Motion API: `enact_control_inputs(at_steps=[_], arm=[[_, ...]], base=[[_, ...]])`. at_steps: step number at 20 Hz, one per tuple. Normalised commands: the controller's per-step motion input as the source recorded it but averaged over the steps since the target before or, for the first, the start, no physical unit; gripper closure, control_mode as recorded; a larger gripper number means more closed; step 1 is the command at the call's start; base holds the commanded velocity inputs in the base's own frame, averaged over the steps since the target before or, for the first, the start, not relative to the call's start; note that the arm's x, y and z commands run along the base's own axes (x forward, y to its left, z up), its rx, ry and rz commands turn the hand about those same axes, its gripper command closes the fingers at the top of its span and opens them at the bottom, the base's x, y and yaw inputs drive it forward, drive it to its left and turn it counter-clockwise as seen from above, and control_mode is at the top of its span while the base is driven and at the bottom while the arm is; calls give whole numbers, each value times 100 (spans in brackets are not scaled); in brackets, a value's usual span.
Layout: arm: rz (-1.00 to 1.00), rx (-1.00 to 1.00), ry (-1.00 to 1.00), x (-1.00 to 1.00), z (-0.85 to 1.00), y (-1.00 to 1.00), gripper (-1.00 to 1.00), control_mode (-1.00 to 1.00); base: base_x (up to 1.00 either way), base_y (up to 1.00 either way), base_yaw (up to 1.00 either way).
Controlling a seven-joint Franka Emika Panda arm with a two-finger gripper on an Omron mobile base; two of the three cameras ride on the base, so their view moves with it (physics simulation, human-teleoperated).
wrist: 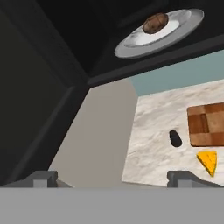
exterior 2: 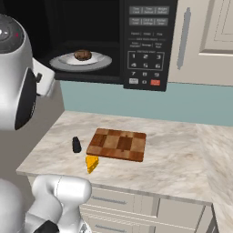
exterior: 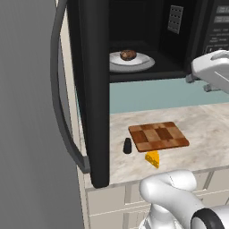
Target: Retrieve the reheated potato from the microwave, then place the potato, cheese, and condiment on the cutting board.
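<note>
The microwave [exterior 2: 145,45] stands open, its door [exterior: 94,89] swung out to the left. Inside, the brown potato [exterior: 128,54] [exterior 2: 82,55] [wrist: 155,22] sits on a white plate [exterior: 142,62]. On the counter below lies the checkered cutting board [exterior: 158,136] [exterior 2: 117,144] [wrist: 209,124]. Just left of the board stands the black condiment [exterior: 128,146] [exterior 2: 76,144] [wrist: 175,138]. The yellow cheese [exterior: 153,159] [exterior 2: 92,163] [wrist: 208,161] lies in front of the board, near the counter's edge. My gripper [exterior: 199,83] [wrist: 113,179] hangs open and holds nothing, outside the oven's right front, above the counter.
The open door juts past the marble counter [exterior 2: 182,154] at its left end. A grey wall [exterior: 27,134] rises on the left. A cream cabinet [exterior 2: 205,41] hangs right of the microwave, and drawers [exterior 2: 136,207] run below the counter.
</note>
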Motion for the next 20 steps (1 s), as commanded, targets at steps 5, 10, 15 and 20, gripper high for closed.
enact_control_inputs(at_steps=[5,10,15,20], arm=[[-17,0,0,54,0,-1,-100,-100],[-3,0,-9,58,1,0,-100,-100],[1,-2,-28,46,0,0,-100,-100],[1,-7,-8,53,1,1,-100,-100]], base=[[0,0,0],[0,0,0],[0,0,0],[0,0,0]])
